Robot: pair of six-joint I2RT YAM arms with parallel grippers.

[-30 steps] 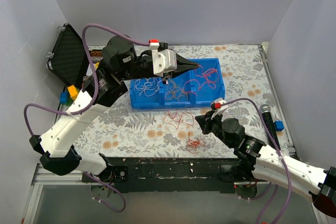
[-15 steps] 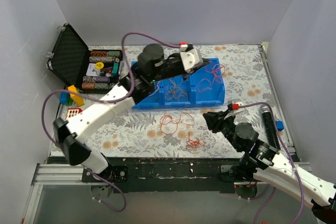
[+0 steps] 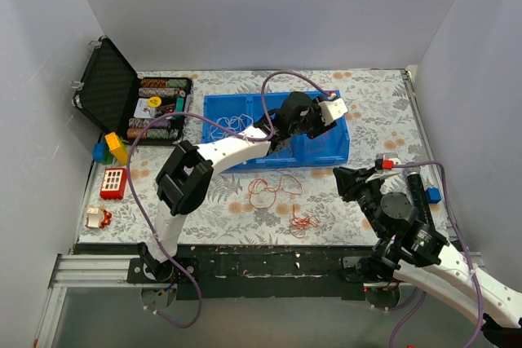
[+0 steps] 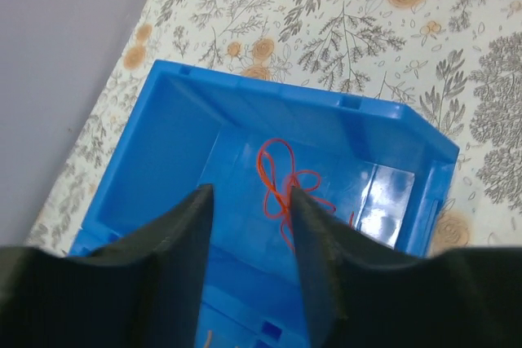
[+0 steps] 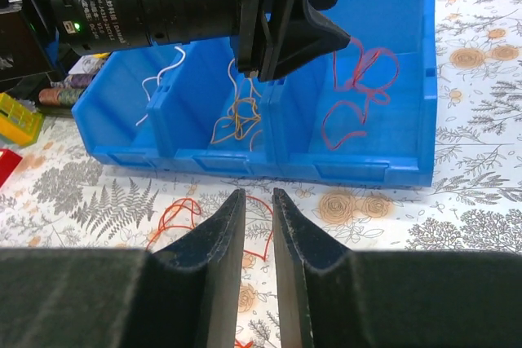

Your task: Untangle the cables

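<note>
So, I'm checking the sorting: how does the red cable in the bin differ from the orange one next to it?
The red cable lies in the bin's right compartment; the orange cable lies in the middle one. The red cable spreads in wide loops; the orange cable is a smaller, tighter bunch. Both are thin, curly and lie loose.

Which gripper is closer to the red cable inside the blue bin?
Left. The left gripper hangs directly over the red cable in the blue bin; the right gripper sits outside it, over the table.
</note>
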